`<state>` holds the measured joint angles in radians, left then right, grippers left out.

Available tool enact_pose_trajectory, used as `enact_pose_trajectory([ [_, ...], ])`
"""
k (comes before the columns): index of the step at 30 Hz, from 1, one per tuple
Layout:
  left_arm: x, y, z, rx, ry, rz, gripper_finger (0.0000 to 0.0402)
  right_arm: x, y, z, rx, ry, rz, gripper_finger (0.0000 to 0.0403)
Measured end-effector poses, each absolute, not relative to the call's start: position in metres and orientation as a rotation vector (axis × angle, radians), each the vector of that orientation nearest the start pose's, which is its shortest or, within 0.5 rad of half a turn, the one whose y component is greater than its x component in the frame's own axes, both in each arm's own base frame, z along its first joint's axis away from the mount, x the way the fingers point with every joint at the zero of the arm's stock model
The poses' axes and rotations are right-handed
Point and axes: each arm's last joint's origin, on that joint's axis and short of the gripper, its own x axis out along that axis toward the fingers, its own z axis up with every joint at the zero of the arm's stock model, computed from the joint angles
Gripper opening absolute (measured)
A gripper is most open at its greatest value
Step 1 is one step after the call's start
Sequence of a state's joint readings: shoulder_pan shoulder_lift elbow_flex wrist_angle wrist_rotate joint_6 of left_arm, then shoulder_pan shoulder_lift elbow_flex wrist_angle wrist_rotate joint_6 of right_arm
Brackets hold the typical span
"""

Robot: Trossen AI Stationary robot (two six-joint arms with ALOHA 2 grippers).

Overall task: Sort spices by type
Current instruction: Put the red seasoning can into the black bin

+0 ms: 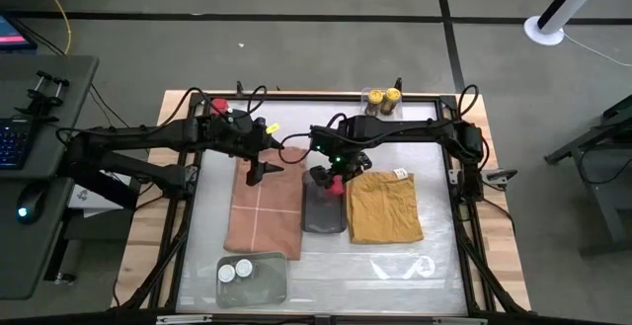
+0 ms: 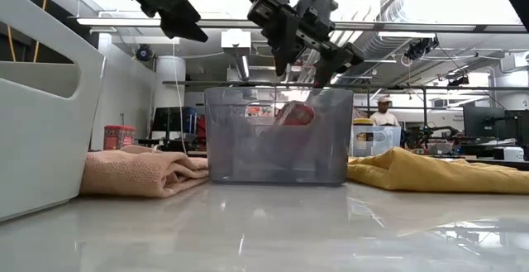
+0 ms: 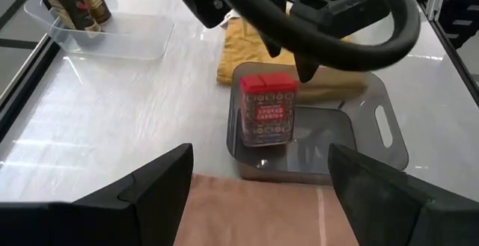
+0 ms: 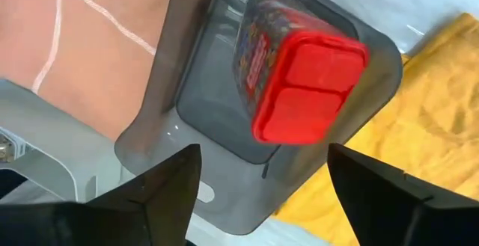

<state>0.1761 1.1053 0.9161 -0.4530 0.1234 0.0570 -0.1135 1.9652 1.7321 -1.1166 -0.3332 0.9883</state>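
One red boxy tin [image 3: 267, 111] is inside the dark grey tray [image 3: 374, 137]; it tilts in the right wrist view [image 4: 299, 74], and how it rests on the floor I cannot tell. My right gripper [image 4: 264, 150] hangs open just above it [image 1: 336, 172], a finger on either side, apart from it. My left gripper [image 3: 260, 152] is open above the pink cloth [image 1: 265, 211], left of the tray. Two yellow-capped jars [image 1: 383, 98] stand in a clear tray at the far edge. Two white-capped jars [image 1: 237, 271] stand in an opaque tray near the front. A small red thing [image 1: 219, 104] lies by the far-left edge.
A folded yellow cloth [image 1: 385, 206] lies right of the grey tray and the pink cloth lies left of it, both close against it. A white bin wall [image 2: 41, 98] stands near the low camera. Bare table lies toward the near right [image 1: 415, 266].
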Motion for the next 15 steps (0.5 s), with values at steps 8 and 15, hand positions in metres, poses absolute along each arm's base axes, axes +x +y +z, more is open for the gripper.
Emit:
enact_pose_trajectory([
  [8, 0.227, 0.037, 0.293, -0.043, 0.649, 0.032, 0.0293, 0.394, -0.041, 0.275, 1.022, 1.286, -0.411, 0.0289],
  [15, 0.23, 0.033, 0.29, -0.053, 0.667, 0.02, 0.0293, 0.387, -0.025, 0.291, 0.779, 1.347, -0.399, 0.029],
])
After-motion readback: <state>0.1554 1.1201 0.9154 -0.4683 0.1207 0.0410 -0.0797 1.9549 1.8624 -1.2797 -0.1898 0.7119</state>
